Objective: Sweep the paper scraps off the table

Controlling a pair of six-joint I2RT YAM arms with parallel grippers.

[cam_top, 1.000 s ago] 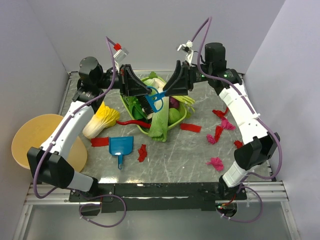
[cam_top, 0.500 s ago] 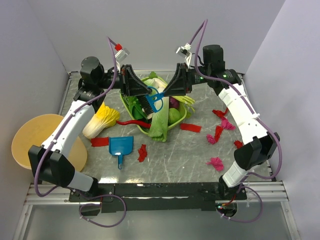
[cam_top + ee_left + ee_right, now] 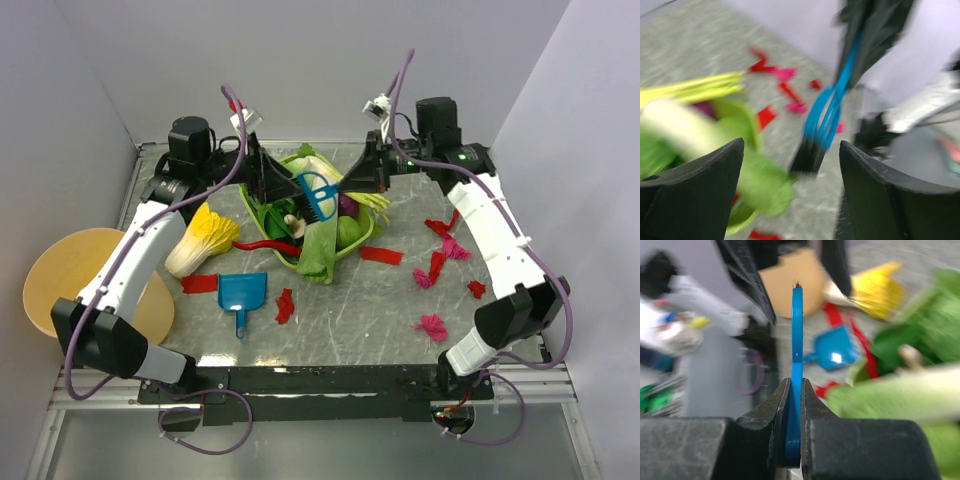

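The left gripper [image 3: 278, 186] has let go of the blue brush [image 3: 318, 197], now with the right gripper [image 3: 352, 183] above the basket [image 3: 367, 233]. Paper scraps [image 3: 432, 326] dot the table [image 3: 360, 312]. In the left wrist view its jaws are spread, with the brush beyond them. The right wrist view shows the jaws pinching the handle.

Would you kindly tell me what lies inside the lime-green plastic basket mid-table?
Leafy green vegetables, a round green fruit and something purple fill the lime-green plastic basket. Its floor is covered by them, and the blue-handled brush above hides part of the pile.
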